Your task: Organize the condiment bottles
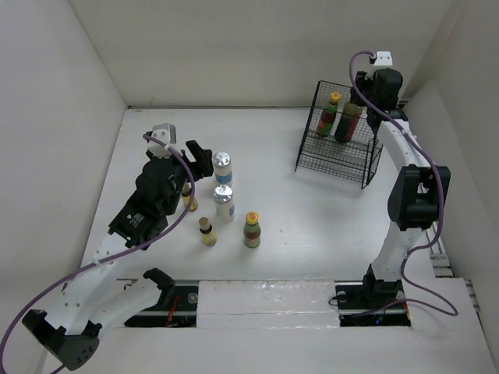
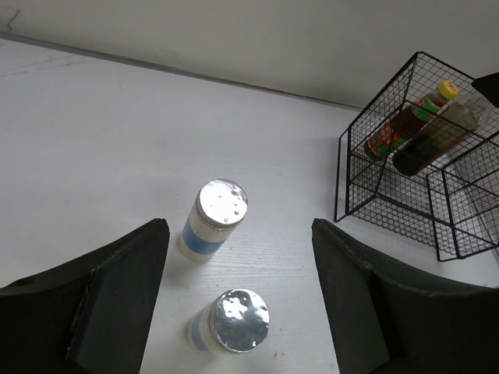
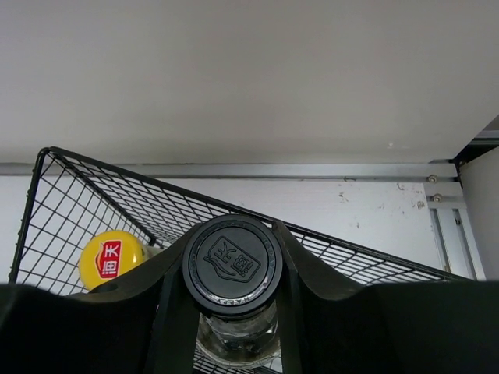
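My right gripper (image 1: 360,100) is shut on the tall dark black-capped bottle (image 1: 348,121), which stands in the black wire basket (image 1: 366,160) next to a brown yellow-capped bottle (image 1: 329,114). In the right wrist view the fingers (image 3: 308,273) hug the neck under the black cap (image 3: 232,265), and the yellow cap (image 3: 113,259) is to its left. My left gripper (image 1: 204,160) is open and empty, just left of two white-blue silver-capped bottles (image 1: 223,167) (image 1: 224,202). In the left wrist view the farther one (image 2: 214,220) and the nearer one (image 2: 234,321) stand between the spread jaws.
A second brown yellow-capped bottle (image 1: 252,230) and a tiny yellow bottle (image 1: 207,231) stand in front of the white-blue pair. Another tiny yellow bottle (image 1: 189,199) is partly hidden under my left arm. White walls enclose the table on three sides.
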`<state>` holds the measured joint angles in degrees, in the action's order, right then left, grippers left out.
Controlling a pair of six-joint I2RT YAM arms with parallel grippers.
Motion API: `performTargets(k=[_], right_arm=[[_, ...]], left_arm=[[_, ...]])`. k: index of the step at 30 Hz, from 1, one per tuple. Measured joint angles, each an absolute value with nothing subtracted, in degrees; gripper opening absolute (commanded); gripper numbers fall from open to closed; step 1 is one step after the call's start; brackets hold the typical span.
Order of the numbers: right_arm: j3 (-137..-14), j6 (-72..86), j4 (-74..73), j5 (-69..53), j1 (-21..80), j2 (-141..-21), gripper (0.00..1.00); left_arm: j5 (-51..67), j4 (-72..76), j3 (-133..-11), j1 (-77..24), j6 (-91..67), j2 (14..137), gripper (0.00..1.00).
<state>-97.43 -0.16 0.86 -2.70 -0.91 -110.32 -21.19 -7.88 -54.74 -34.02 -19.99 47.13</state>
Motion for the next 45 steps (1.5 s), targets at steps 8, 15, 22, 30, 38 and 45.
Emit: performTargets(k=[8,15,22,30,38,45], right_arm=[[-96.9,0.8,4.2,-1.9,-0.1,-110.2,0.8],[-95.6,1.0,4.3,-1.1,0.6,-104.4,0.78],[-77.5,7.1,9.7,-9.0,8.4,-84.2,0.03],[-54.1,6.9,9.5,-20.4,31.8,-75.2,0.79],[-46.9,2.2,-0.8,-22.5,42.5,-59.4,0.98],[-46.9,-0.3,-3.1,-23.1,49.9,-63.3,0.98]], left_arm=[[-21.0,-7.9,-54.7,-34.0,-20.0,47.0,0.7],[-20.9,-7.9,-54.7,-34.0,-20.0,46.7,0.7],[-20.6,-7.9,-54.7,-34.0,-20.3,46.3,0.71],[-21.4,-7.9,-54.7,-34.0,-21.5,46.3,0.83],[-21.2,-7.9,-54.7,-34.0,-21.7,46.6,0.83],[-21.0,-7.9,-54.7,-34.0,-21.7,47.2,0.83]])
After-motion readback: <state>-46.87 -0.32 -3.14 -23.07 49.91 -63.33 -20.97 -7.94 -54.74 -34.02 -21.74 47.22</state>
